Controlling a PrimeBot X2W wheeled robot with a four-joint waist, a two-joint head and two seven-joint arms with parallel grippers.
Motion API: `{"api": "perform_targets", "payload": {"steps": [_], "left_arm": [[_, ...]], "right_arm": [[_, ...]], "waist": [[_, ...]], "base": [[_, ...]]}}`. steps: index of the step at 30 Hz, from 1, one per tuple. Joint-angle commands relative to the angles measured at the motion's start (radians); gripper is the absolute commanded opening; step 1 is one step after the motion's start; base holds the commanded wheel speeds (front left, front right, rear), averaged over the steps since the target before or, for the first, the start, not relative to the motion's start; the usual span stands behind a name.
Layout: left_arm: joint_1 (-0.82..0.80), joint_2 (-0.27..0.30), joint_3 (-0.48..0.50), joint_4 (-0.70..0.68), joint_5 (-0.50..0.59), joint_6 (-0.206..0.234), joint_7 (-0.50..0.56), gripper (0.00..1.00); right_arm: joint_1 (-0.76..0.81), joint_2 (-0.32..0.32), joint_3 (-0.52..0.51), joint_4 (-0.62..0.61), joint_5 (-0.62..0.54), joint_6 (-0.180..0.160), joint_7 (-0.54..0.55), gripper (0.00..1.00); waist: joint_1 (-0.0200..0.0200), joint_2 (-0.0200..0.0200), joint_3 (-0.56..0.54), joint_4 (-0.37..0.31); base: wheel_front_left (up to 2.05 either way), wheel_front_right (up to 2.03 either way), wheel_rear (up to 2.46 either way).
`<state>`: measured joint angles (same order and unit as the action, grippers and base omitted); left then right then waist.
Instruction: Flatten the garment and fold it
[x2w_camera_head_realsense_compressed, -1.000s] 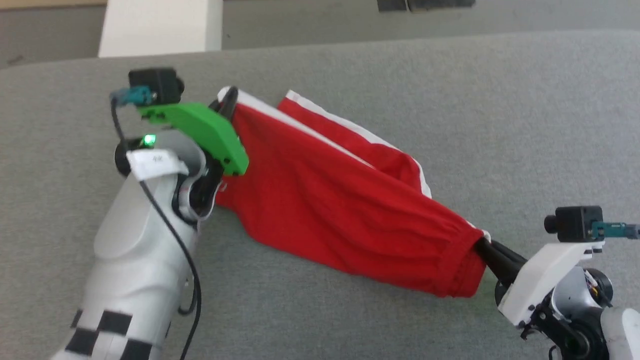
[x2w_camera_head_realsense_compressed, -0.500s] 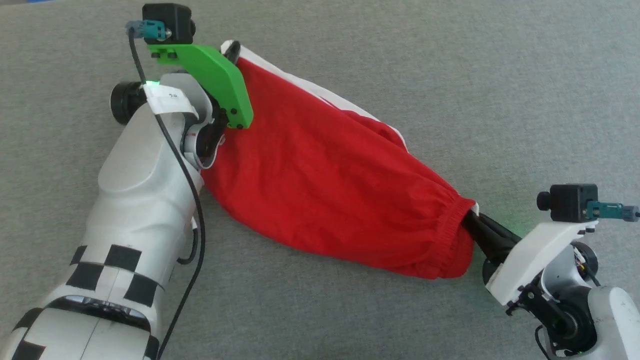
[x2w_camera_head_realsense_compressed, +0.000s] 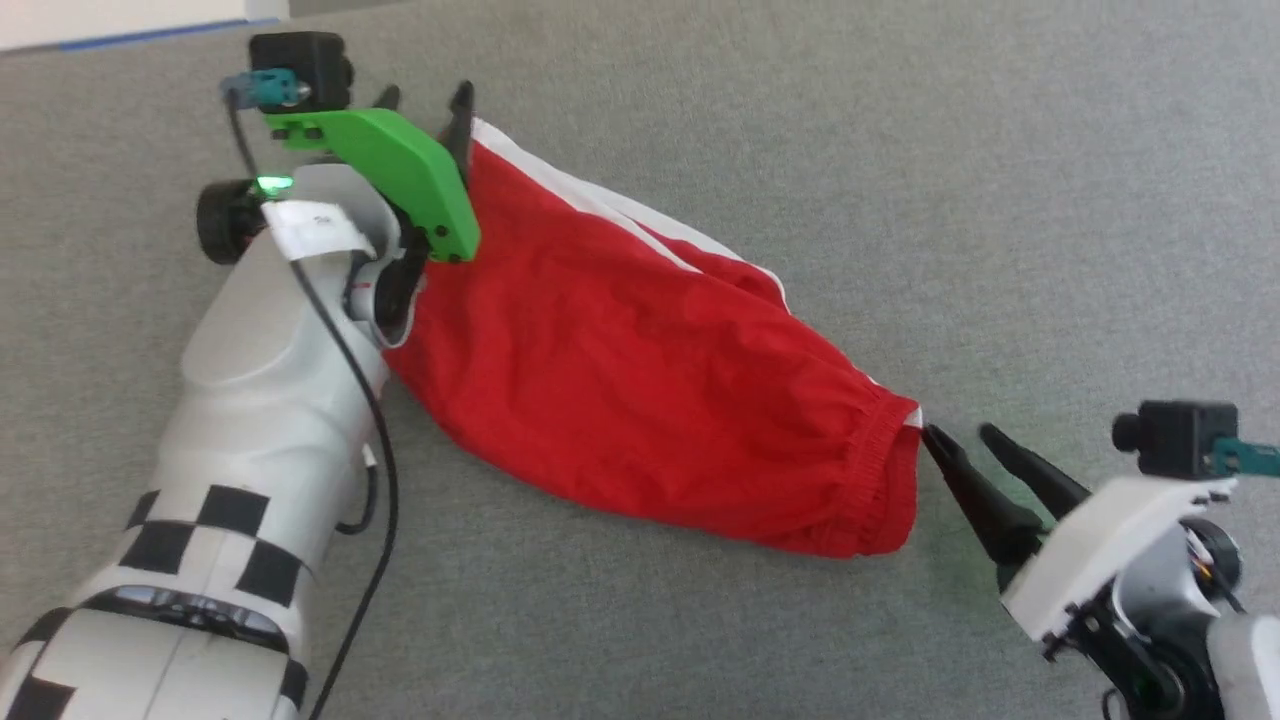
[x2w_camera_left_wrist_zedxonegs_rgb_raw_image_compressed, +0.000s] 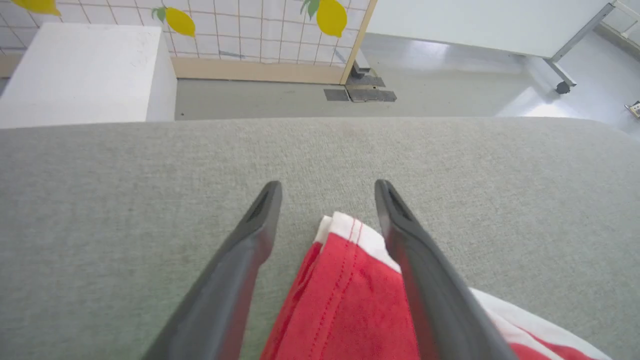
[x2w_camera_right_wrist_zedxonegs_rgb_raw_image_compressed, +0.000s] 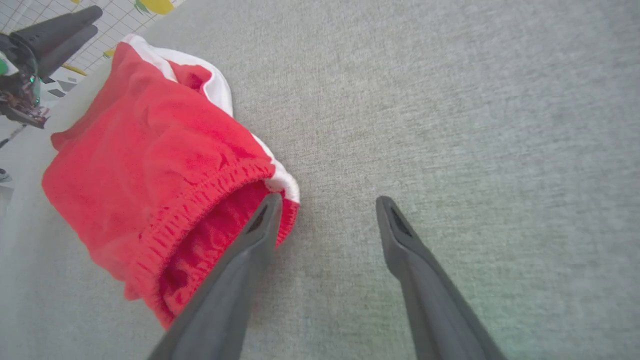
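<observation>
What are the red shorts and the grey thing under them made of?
The bright red shorts with white trim look like soft matte cloth: wrinkled, with a gathered elastic waistband. The flat grey surface looks like woven upholstery fabric, finely textured.

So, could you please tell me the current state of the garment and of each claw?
garment: lying slack on the grey surface, doubled over and wrinkled, not yet flat.
left claw: open, with a white-trimmed corner of the garment lying between its fingers, ungripped.
right claw: open, one fingertip at the garment's elastic end, holding nothing.
</observation>
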<state>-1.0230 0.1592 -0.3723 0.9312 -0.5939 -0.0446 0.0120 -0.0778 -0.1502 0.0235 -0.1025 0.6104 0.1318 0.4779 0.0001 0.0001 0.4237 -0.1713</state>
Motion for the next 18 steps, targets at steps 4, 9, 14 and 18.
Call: {"api": "perform_targets", "payload": {"steps": [4, 9, 14, 18], "left_arm": [[0.032, 0.061, 0.000, -0.040, 0.029, -0.016, -0.126, 1.00], [0.136, 0.113, 0.003, -0.162, 0.065, -0.008, -0.251, 1.00], [0.353, 0.136, 0.066, -0.375, 0.068, 0.060, -0.272, 1.00], [0.539, 0.125, 0.116, -0.550, 0.056, 0.111, -0.273, 1.00]], "right_arm": [[0.083, 0.014, -0.048, -0.088, -0.135, -0.001, 0.034, 1.00], [0.141, 0.075, -0.065, -0.186, -0.296, -0.001, 0.096, 1.00], [0.152, 0.097, 0.013, -0.206, -0.408, -0.001, 0.151, 1.00], [0.138, 0.099, 0.040, -0.141, -0.423, -0.001, 0.154, 1.00]], "waist": [[-0.0001, -0.0001, -0.110, 0.050], [-0.0001, -0.0001, -0.180, 0.074], [-0.0001, -0.0001, -0.228, 0.097], [-0.0001, -0.0001, -0.241, 0.125]], "base": [[0.00, 0.00, 0.00], [0.00, 0.00, 0.00], [0.00, 0.00, 0.00], [0.00, 0.00, 0.00]]}}
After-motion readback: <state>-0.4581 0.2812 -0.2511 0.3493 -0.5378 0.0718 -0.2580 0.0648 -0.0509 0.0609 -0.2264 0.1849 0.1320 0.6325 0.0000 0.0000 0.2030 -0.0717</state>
